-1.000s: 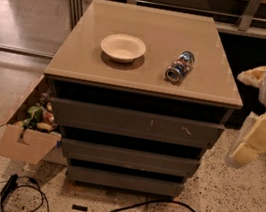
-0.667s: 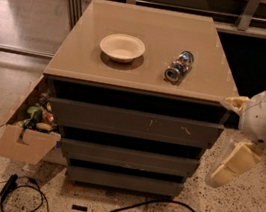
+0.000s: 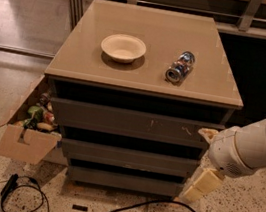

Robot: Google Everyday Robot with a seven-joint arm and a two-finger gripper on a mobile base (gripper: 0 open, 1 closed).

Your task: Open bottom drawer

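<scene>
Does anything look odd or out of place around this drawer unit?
The can lies on its side on the cabinet top, and the top drawer front has white scratch marks. The bottom drawer looks shut, with the gripper by its right end.

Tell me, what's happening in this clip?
A robot arm holds its pincer low beside the right end of the bottom drawer of a cabinet. That drawer looks shut. A bowl and a can sit on top; a cardboard box stands at the left.
</scene>
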